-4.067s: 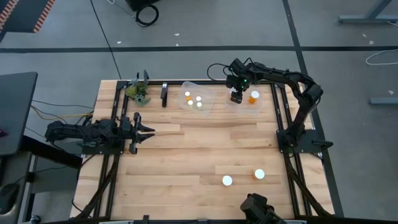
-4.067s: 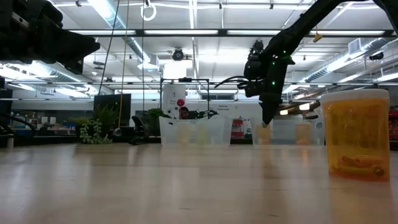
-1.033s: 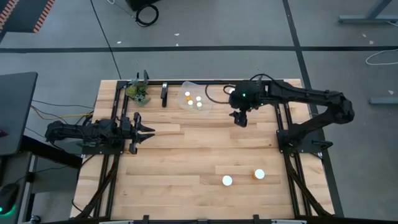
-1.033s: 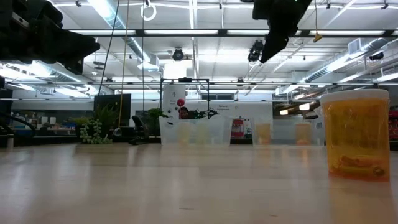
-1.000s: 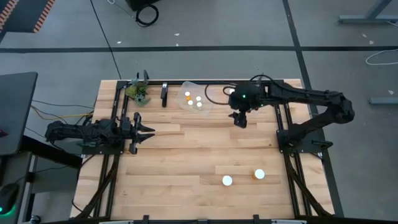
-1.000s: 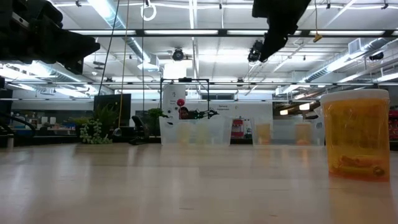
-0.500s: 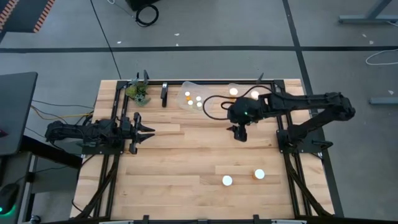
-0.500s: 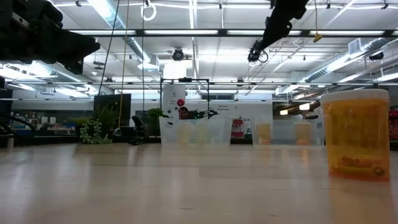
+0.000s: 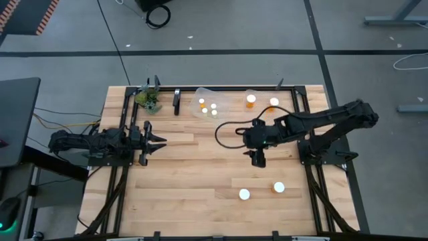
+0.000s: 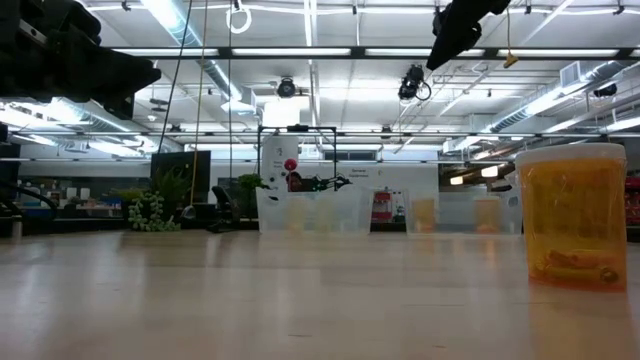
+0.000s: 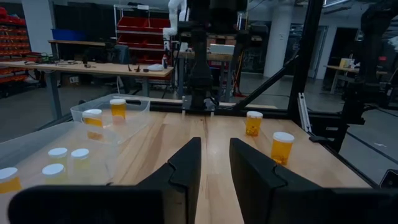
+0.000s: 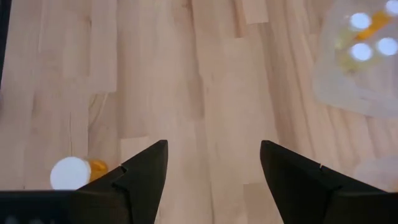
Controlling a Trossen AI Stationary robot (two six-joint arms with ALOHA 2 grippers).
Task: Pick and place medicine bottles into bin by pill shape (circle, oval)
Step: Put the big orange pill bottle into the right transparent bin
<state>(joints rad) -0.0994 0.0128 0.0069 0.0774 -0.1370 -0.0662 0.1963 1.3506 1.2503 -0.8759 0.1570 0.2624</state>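
Two amber bottles with white caps stand on the table near its front edge, one (image 9: 245, 194) left of the other (image 9: 279, 188). My right gripper (image 9: 259, 161) hangs open and empty above the table's middle, on the far side of them. Its wrist view (image 12: 214, 171) looks down on bare wood, with one bottle (image 12: 71, 172) off to the side. Two more bottles (image 9: 251, 100) (image 9: 274, 102) stand in the far right clear bin. Four white caps (image 9: 208, 107) show in the clear bin to its left. My left gripper (image 9: 160, 140) waits open at the table's left edge.
A small green plant (image 9: 148, 99) and a dark upright piece (image 9: 176, 102) stand at the far left. In the low view one bottle (image 10: 570, 215) stands close at the right. Bare wood lies between the bins and the two near bottles.
My right gripper has gone from beside the far bins toward the table's near edge, out over the table's middle, staying open and empty. The two bottles in the far right bin, one of them covered by the arm before, now show.
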